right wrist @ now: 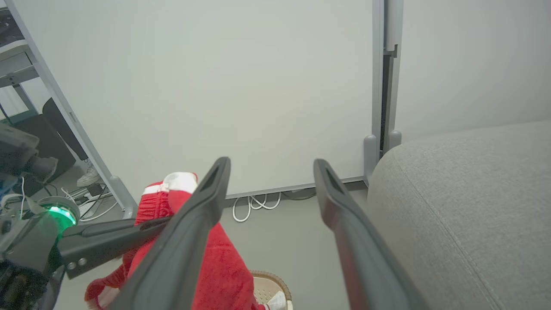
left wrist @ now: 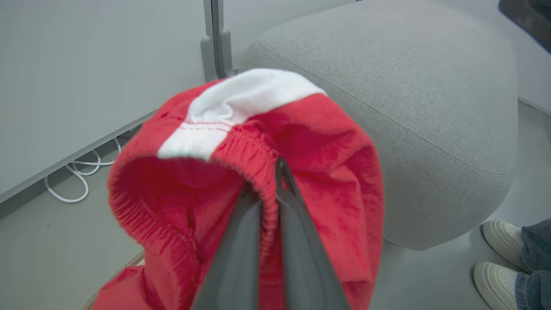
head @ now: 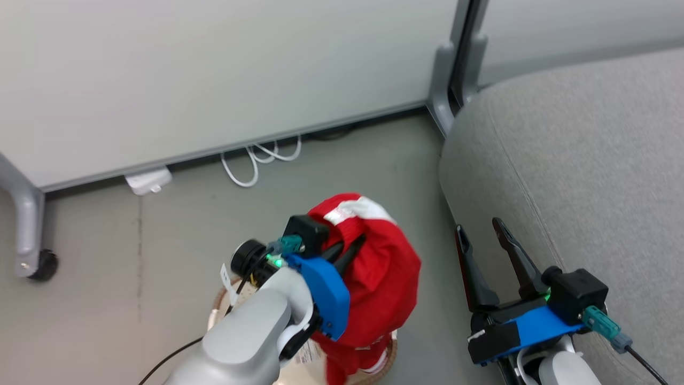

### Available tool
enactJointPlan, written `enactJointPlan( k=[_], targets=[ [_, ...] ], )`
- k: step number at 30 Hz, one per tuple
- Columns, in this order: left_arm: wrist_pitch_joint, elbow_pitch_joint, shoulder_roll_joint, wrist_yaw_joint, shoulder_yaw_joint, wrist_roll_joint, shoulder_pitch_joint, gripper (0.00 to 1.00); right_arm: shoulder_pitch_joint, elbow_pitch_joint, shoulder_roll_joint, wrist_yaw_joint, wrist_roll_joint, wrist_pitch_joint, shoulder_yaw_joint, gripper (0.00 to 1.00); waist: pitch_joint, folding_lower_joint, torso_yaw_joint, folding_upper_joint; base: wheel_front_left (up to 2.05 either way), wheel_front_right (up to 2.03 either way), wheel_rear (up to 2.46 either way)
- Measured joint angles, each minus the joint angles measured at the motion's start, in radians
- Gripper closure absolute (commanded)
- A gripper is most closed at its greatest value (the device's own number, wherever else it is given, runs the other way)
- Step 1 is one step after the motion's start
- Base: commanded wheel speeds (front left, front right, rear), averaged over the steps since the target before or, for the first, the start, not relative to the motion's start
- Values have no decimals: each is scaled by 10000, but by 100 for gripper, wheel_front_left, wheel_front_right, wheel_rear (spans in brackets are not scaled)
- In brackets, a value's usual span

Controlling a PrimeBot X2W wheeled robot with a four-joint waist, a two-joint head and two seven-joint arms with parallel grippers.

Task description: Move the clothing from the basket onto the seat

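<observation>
Clothing (head: 379, 272) pinched in left pincer (head: 354, 241); hanging above basket (head: 393, 355).

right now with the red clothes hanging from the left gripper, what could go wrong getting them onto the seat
1. The left gripper pinches only a thin fold of the clothing at its elastic hem, so it may slip free mid-swing.
2. The clothing's low end hangs down into the basket and could catch the rim and drag it.
3. The open right gripper stands between the clothing and the seat; fabric might snag on its fingers.
</observation>
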Motion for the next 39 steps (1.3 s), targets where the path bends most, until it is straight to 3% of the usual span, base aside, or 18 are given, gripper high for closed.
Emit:
enactJointPlan(
  k=[18, 25, 39],
  targets=[
    [-282, -1174, 2, 0, -1365, -2071, -2334, 100, 1048, -623, 0, 0, -136, 587, -391, 0, -1566, 3, 1081, 0, 0, 0, 0],
    [-253, -1507, 0, 77, -1693, -2690, -3170, 100, 1112, -790, 0, 0, -178, 798, -307, 0, -1735, 3, 1181, 0, 0, 0, 0],
    [-683, -1484, 0, 332, -2585, -3561, -3364, 100, 1093, -936, -2, 0, -309, 972, -165, 0, -1677, 3, 1179, 0, 0, 0, 0]
  ],
)
